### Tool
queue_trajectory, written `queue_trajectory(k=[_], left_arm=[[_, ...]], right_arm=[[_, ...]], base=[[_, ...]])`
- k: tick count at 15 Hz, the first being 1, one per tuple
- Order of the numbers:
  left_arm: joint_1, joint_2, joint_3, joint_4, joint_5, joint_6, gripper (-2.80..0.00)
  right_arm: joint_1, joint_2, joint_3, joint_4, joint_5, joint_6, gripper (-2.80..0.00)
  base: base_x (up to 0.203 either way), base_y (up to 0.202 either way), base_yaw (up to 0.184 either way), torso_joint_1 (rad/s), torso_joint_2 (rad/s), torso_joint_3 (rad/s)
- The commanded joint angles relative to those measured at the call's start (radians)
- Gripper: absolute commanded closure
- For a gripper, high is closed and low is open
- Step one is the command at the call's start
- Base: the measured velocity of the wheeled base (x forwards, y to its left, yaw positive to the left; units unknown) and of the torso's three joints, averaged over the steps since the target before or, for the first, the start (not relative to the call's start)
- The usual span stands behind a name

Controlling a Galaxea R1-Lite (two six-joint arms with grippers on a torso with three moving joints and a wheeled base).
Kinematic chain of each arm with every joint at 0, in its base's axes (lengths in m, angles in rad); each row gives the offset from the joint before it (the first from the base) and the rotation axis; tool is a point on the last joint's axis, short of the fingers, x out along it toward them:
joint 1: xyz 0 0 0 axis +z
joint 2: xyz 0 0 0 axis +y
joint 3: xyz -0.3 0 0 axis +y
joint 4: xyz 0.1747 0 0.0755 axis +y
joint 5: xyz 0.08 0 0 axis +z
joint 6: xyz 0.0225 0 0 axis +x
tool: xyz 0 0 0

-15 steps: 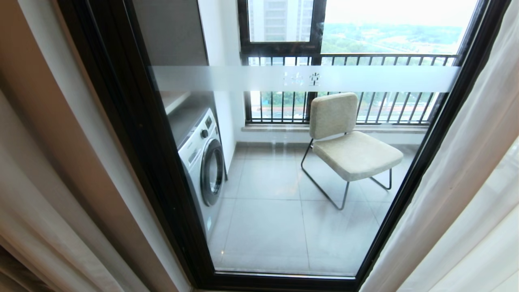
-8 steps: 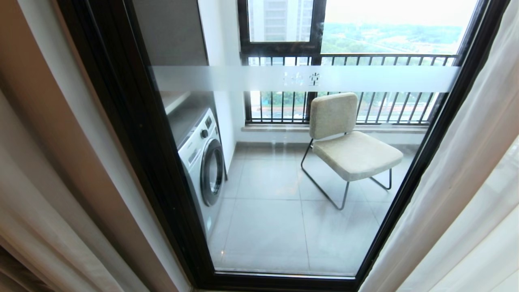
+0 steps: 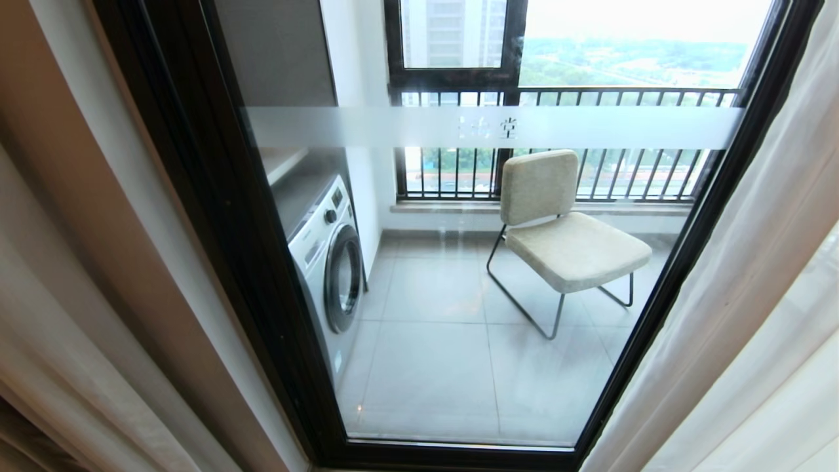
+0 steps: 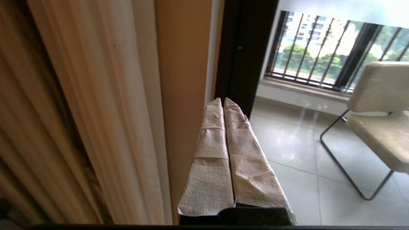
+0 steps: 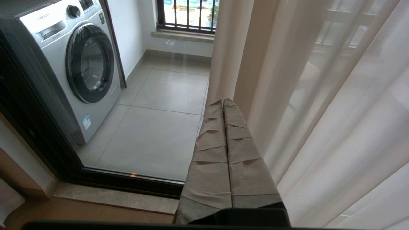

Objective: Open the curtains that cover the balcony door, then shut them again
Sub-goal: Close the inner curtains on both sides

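Curtains hang drawn back at both sides of the balcony door, so closing comes next. Left end effector, pressed together and empty, must spread to catch cloth left of the door; right end effector likewise empty.

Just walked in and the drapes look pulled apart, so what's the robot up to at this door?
The curtains hang drawn to both sides, leaving the balcony door uncovered, with a chair and washing machine visible beyond the glass. Neither arm holds any cloth. The left tool is shut, beside the beige drape near the door frame. The right tool is shut too, next to the sheer layer. Closing them remains.
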Motion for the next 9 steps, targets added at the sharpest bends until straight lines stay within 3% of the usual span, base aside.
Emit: queue_trajectory(k=[1,2,5,9], left_arm=[[-0.005,0.244,-0.124,0.000,0.151,-0.003,0.00],[-0.006,0.298,-0.169,0.000,0.267,-0.003,0.00],[0.007,0.425,-0.269,0.002,0.436,-0.004,0.00],[0.223,0.582,-0.413,0.004,0.460,-0.001,0.00]], right_arm=[[0.001,0.000,0.000,-0.001,0.001,-0.001,0.00],[0.001,0.000,0.000,0.000,0.001,-0.001,0.00],[0.001,0.000,0.000,-0.001,0.001,-0.001,0.00],[0.000,0.000,0.000,0.000,0.001,-0.001,0.00]], base=[[0.000,0.000,0.000,0.000,0.00,0.000],[0.000,0.000,0.000,0.000,0.00,0.000],[0.000,0.000,0.000,0.000,0.00,0.000],[0.000,0.000,0.000,0.000,0.00,0.000]])
